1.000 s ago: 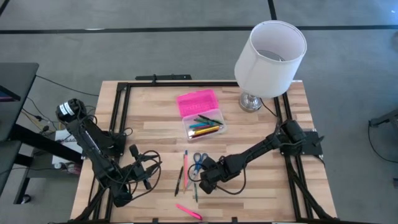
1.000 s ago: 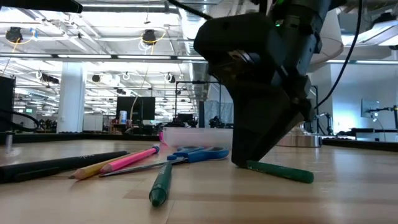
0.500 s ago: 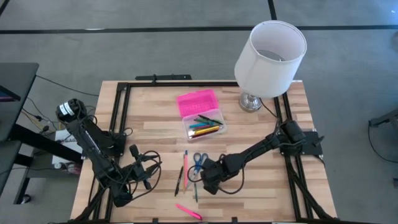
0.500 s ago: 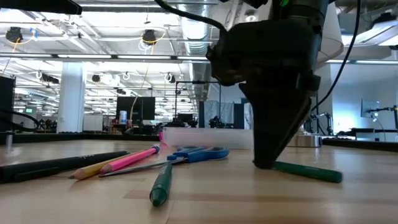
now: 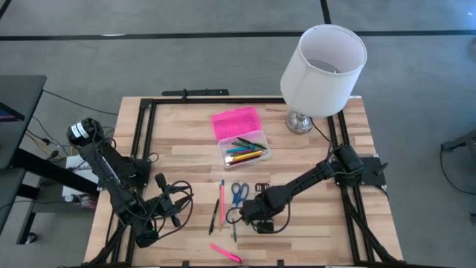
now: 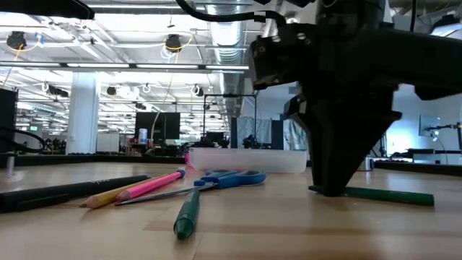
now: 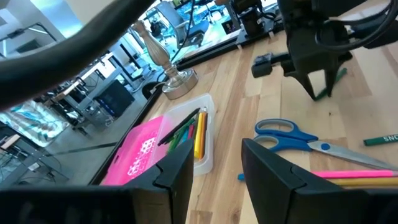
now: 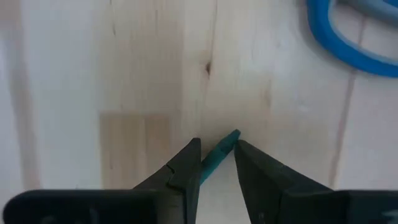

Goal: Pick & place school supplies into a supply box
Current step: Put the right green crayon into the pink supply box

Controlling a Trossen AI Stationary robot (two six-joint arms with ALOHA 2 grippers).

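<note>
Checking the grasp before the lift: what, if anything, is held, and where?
The right gripper has its jaws around one end of the green pen, which lies on the table. The left gripper holds nothing.

1 scissors, 1 supply box, 1 lamp.

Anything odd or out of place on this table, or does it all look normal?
One thing: a white lamp stands at the table's far right corner, unrelated to the pens. Otherwise normal: the supply box sits open, and the right tool straddles a green pen lying on the wood.
</note>
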